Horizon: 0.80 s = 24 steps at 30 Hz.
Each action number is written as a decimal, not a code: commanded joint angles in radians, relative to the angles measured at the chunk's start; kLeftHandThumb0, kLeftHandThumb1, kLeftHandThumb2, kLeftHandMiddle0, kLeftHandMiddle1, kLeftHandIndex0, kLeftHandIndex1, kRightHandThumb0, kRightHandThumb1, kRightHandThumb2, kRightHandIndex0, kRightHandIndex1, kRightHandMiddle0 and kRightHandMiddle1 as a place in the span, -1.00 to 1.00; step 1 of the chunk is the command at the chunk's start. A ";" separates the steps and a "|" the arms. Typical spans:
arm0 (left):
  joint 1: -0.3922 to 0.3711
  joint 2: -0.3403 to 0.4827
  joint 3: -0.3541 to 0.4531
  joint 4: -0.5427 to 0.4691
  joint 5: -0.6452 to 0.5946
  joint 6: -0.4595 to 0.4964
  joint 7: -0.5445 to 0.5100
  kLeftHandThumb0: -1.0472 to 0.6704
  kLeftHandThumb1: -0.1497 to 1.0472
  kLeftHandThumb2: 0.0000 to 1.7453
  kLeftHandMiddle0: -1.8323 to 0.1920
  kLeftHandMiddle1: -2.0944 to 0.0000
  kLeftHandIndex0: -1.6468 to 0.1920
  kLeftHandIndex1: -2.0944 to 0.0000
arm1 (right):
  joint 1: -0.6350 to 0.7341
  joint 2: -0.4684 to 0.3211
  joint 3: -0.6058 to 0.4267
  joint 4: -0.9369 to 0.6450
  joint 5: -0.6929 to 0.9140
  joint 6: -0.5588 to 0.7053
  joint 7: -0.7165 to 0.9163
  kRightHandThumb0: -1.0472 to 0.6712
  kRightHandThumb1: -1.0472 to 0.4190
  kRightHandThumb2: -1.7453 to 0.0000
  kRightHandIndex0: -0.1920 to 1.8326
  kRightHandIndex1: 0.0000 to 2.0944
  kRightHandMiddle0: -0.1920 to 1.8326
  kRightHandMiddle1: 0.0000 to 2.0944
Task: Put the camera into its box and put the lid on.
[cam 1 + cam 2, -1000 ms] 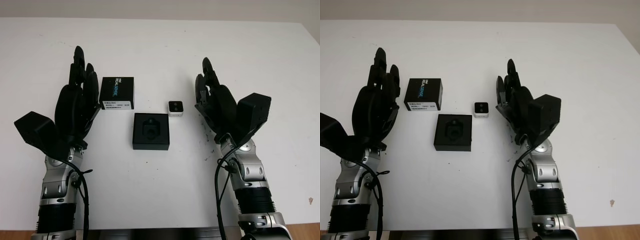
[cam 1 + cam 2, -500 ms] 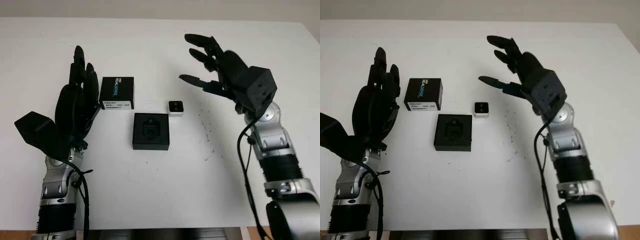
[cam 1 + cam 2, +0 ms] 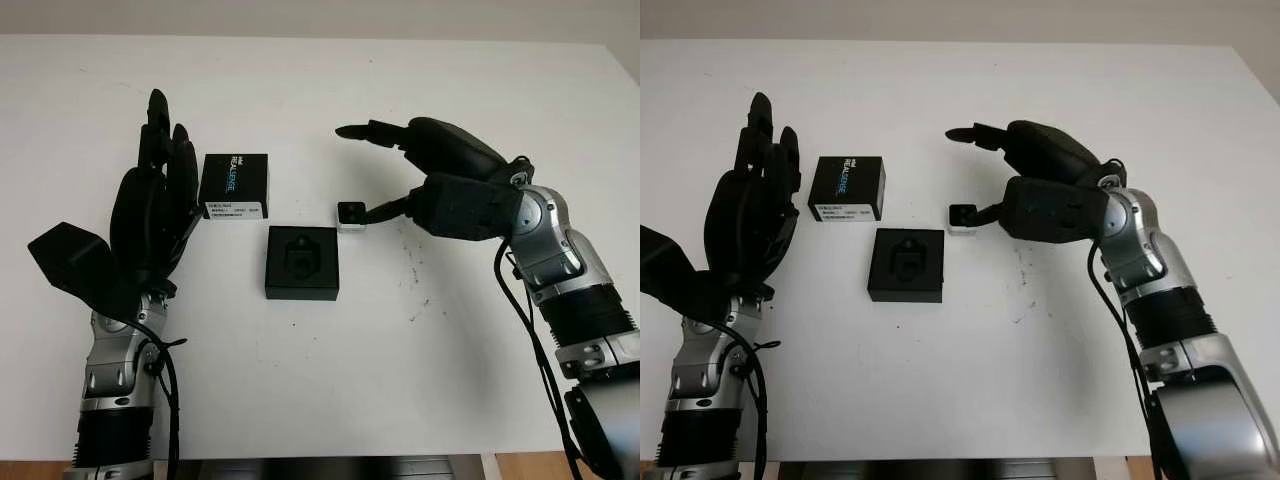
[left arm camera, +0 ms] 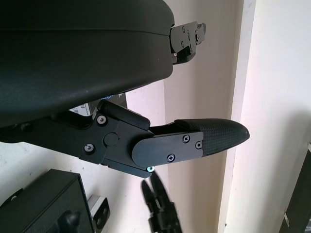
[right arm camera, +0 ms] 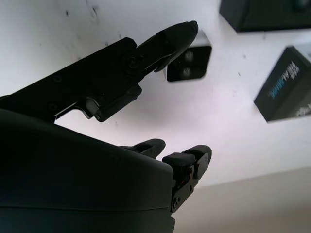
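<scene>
I see the camera (image 3: 351, 215), a small white cube with a black face, lying near the tabletop's centre. The open black box (image 3: 302, 262), foam insert exposed, sits just beside it toward the near edge. The printed black lid (image 3: 234, 186) lies toward the left edge.

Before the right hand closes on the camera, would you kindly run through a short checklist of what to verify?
1. Right hand open around the camera: not ok, its thumb tip is over the camera's edge.
2. Camera gripped: not ok, it sits on the table.
3. Box open, its recess free: ok.
4. Lid apart from the box, beside the left hand: ok.
5. Left hand open, out of the way: ok.
</scene>
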 commanded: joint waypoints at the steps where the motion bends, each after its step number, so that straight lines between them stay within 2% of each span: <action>1: 0.012 0.001 0.001 -0.025 0.000 0.006 0.004 -0.67 1.00 -0.36 1.00 1.00 1.00 1.00 | 0.019 -0.004 0.015 -0.027 -0.017 0.006 -0.004 -0.46 -0.60 0.93 -0.41 -0.84 -0.44 -0.91; 15: 0.014 0.000 0.001 -0.020 0.002 -0.001 0.003 -0.67 1.00 -0.36 1.00 1.00 1.00 1.00 | 0.045 0.001 0.054 0.014 -0.074 -0.058 -0.066 -0.54 -0.66 0.93 -0.42 -0.75 -0.36 -0.89; 16: 0.013 0.000 0.001 -0.019 0.001 -0.001 0.002 -0.67 1.00 -0.36 1.00 1.00 1.00 1.00 | 0.046 0.003 0.053 0.021 -0.074 -0.065 -0.075 -0.54 -0.67 0.93 -0.45 -0.66 -0.36 -0.86; 17: 0.012 0.000 0.002 -0.017 0.000 -0.003 0.001 -0.67 1.00 -0.36 1.00 1.00 1.00 1.00 | 0.048 0.004 0.053 0.027 -0.075 -0.070 -0.084 -0.53 -0.67 0.94 -0.53 -0.49 -0.37 -0.79; 18: 0.012 0.000 0.002 -0.014 0.000 -0.008 -0.001 -0.67 1.00 -0.36 1.00 1.00 1.00 1.00 | 0.049 0.006 0.053 0.035 -0.077 -0.078 -0.098 -0.52 -0.69 0.94 -0.64 -0.24 -0.42 -0.65; 19: 0.011 0.000 0.003 -0.012 0.000 -0.009 -0.001 -0.66 1.00 -0.36 1.00 1.00 1.00 1.00 | 0.049 0.007 0.054 0.044 -0.082 -0.087 -0.116 -0.50 -0.70 0.94 -0.68 -0.12 -0.44 -0.55; 21: 0.011 0.000 0.003 -0.009 0.002 -0.010 0.001 -0.67 1.00 -0.36 1.00 1.00 1.00 1.00 | 0.048 0.011 0.056 0.066 -0.089 -0.106 -0.150 -0.47 -0.73 0.94 -0.74 0.10 -0.51 -0.29; 24: 0.012 0.001 0.002 -0.011 0.005 -0.009 0.003 -0.67 1.00 -0.36 1.00 1.00 1.00 1.00 | 0.045 0.013 0.059 0.114 -0.093 -0.153 -0.206 -0.44 -0.75 0.94 -0.74 0.22 -0.52 -0.12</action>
